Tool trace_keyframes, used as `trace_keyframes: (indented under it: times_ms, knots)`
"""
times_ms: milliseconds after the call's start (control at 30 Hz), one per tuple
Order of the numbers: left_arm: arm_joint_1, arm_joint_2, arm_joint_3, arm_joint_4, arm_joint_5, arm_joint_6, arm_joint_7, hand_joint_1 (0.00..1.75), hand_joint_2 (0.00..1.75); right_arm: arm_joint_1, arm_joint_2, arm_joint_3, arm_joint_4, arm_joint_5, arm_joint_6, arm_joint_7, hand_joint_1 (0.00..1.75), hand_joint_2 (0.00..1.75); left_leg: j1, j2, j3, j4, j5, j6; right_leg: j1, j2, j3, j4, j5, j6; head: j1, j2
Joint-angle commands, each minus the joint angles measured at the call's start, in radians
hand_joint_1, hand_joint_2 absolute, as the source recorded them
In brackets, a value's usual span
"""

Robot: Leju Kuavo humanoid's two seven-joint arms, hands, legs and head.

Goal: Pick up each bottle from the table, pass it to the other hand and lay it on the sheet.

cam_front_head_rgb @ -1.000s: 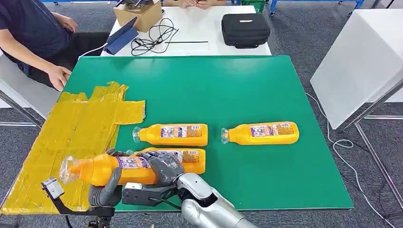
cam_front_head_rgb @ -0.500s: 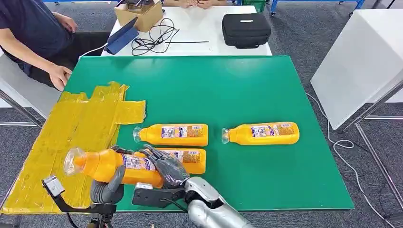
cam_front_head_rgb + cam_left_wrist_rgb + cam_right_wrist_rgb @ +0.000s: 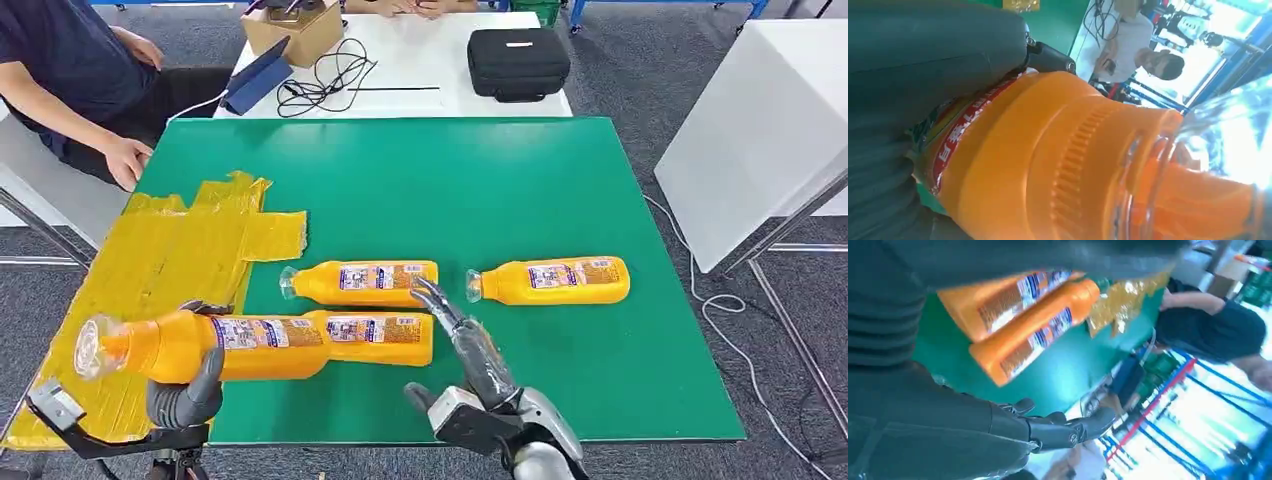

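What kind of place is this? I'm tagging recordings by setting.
Probably a robotics lab or test workshop: a green table set up with orange bottles, a white desk behind holding loose cables and a black case, and a person seated alongside.

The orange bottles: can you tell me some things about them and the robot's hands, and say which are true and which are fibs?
1. The left hand holds an orange plastic bottle. True.
2. The right hand grips a bottle. False: it is open and holds nothing.
3. Three more orange bottles lie on the green table. True.
4. The crinkled yellow sheet has a bottle lying on it. False: none lies on it yet.
5. The held bottle stands upright. False: it is on its side.
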Motion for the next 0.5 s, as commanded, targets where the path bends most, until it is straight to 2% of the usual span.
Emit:
trace_keyframes:
  times_ms: [33,167,233,300,400,467,500]
  knots:
    - [0.0,-0.046,0.19,-0.064,-0.013,-0.069,0.027,1.75,1.75,0.166,-0.069,-0.353,-0.34,-0.133,0.151,-0.049,0.0,0.0,0.0,-0.006,0.002,0.002,-0.003,0.0,0.0,-0.009,0.005,0.001,-0.005,0.003,0.0,0.0]
    - [0.022,-0.087,0.256,-0.155,-0.197,0.007,-0.041,1.75,1.75,0.176,-0.045,-0.403,-0.273,-0.129,0.218,-0.069,0.0,0.0,0.0,0.001,0.004,0.001,-0.004,0.0,0.0,-0.001,0.006,-0.001,-0.003,0.003,0.0,0.0]
    - [0.04,-0.104,0.23,-0.232,-0.386,0.131,-0.115,1.75,1.75,0.178,-0.055,-0.404,-0.225,-0.124,0.231,-0.083,0.0,0.0,0.001,0.0,0.002,0.001,-0.003,0.0,0.001,-0.001,0.004,-0.001,-0.002,0.002,0.0,0.0]
    - [0.065,-0.072,0.157,-0.28,-0.619,0.334,-0.202,1.75,1.75,0.183,-0.082,-0.399,-0.169,-0.134,0.228,-0.106,0.0,0.0,0.001,-0.001,0.0,0.001,-0.002,0.0,0.001,-0.002,0.002,0.0,-0.001,0.001,0.0,0.0]
    - [0.069,-0.067,0.145,-0.283,-0.625,0.344,-0.202,1.75,1.75,0.184,-0.084,-0.401,-0.158,-0.137,0.223,-0.116,0.0,0.0,0.001,-0.001,0.003,0.0,-0.002,0.0,0.001,-0.002,0.004,-0.002,-0.001,0.002,0.0,0.0]
    - [0.086,-0.023,0.112,-0.273,-0.704,0.438,-0.23,1.75,1.75,0.183,-0.087,-0.397,-0.147,-0.138,0.228,-0.122,0.0,0.0,0.0,0.0,0.002,-0.001,-0.001,0.0,0.0,-0.001,0.003,-0.002,0.0,0.001,0.0,0.0]
    - [0.105,0.024,0.09,-0.265,-0.72,0.492,-0.235,1.75,1.75,0.179,-0.084,-0.39,-0.137,-0.136,0.232,-0.123,0.0,0.0,0.0,0.0,0.003,-0.001,-0.002,-0.001,0.0,-0.002,0.004,-0.002,-0.001,0.002,0.0,0.0]
